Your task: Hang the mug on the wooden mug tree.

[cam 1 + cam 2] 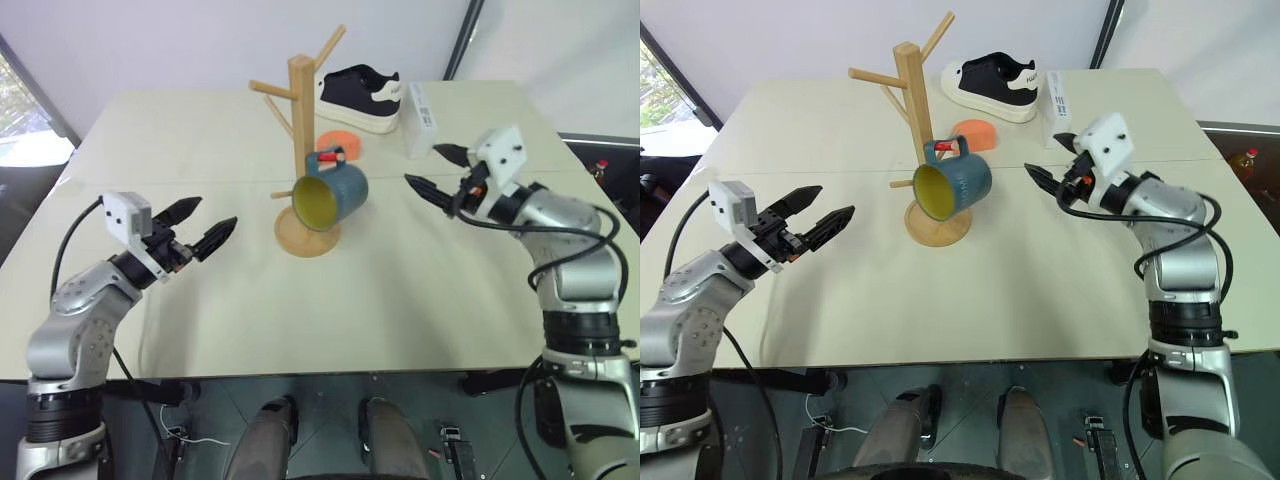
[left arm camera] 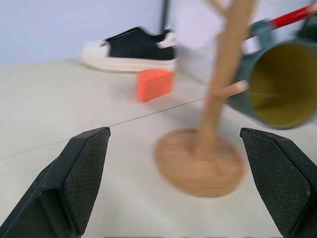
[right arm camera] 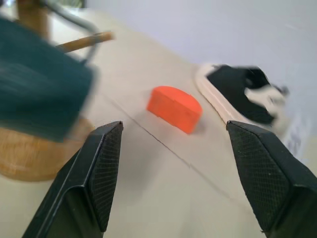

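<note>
The teal-blue mug (image 1: 335, 195) hangs by its loop handle from a peg of the wooden mug tree (image 1: 301, 100), tilted so that its yellow inside faces me. A short red piece shows at the handle. The tree's round base (image 1: 306, 234) rests mid-table. My left gripper (image 1: 216, 212) hovers open to the left of the tree, pointing at it, with nothing between its fingers. My right gripper (image 1: 421, 164) is open too, to the right of the mug and apart from it. In the left wrist view the post (image 2: 225, 74) lies ahead between the fingers and the mug off to the right.
A black-and-white sneaker (image 1: 362, 95) lies behind the tree, with an orange block (image 1: 340, 143) in front of it and a white box (image 1: 421, 118) to its right. The beige table (image 1: 400, 300) stretches bare toward its near edge.
</note>
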`<state>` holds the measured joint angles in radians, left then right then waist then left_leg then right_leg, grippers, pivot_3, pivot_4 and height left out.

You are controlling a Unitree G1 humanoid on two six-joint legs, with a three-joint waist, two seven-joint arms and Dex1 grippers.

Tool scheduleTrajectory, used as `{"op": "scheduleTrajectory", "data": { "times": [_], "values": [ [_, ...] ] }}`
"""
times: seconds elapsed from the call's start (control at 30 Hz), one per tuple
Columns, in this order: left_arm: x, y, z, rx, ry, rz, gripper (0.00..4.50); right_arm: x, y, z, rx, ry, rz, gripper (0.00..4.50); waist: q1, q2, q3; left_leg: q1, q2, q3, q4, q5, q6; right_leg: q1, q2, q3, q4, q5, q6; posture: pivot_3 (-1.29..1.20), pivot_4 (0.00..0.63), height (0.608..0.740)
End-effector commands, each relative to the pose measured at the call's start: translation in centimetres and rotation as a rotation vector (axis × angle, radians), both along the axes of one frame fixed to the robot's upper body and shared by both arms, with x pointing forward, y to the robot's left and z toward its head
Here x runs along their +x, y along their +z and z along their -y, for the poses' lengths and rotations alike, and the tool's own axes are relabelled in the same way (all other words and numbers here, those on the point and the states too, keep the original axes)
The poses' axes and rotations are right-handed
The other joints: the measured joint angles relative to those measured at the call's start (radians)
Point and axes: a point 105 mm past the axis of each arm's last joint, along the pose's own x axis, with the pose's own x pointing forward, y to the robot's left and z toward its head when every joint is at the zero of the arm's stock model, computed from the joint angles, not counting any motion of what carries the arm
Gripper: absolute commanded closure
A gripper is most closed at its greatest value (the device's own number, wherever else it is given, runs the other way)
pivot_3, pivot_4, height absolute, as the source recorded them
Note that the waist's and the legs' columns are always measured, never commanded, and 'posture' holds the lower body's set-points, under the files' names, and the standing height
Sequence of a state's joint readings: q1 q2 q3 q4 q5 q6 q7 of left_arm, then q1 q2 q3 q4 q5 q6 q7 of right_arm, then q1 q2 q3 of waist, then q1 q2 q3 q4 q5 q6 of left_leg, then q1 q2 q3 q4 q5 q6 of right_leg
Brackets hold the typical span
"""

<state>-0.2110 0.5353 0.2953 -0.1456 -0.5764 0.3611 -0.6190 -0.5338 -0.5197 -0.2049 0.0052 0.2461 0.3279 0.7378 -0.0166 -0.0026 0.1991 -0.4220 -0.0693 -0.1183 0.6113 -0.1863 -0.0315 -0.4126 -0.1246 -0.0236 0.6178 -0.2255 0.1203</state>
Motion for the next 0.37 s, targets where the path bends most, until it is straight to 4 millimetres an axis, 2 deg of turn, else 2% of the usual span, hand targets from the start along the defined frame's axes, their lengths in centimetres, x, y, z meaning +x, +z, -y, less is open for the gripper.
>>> {"op": "scheduleTrajectory", "data": {
  "times": [0.03, 0.2, 0.37],
  "values": [
    [0.7, -1.5, -2.2, 0.04, 0.153, 0.005, 0.0, -0.4, -1.4, 0.4, 0.112, -0.038, 0.019, 1.04, 0.001, 0.0, 0.0, 0.0, 0.0, 0.0, 0.0, 0.0, 0.0, 0.0, 0.001, 0.0, 0.0, 0.0, 0.0, 0.0, 0.15, 0.74],
    [0.8, -4.1, -3.6, 0.044, 0.267, -0.026, 0.0, -1.1, -5.2, -0.5, 0.193, -0.041, -0.053, 1.04, 0.004, 0.0, 0.0, 0.001, 0.001, 0.0, 0.0, 0.0, 0.0, 0.0, 0.001, 0.002, 0.0, 0.0, -0.001, 0.0, 0.15, 0.74],
    [0.7, -5.0, -3.9, 0.028, 0.302, -0.029, 0.0, -1.2, -7.0, -0.8, 0.202, -0.041, -0.1, 1.04, 0.005, 0.0, 0.0, 0.001, 0.001, 0.002, 0.001, 0.0, 0.0, 0.0, 0.001, 0.004, 0.0, 0.0, -0.002, 0.0, 0.15, 0.74]
  ]
}}
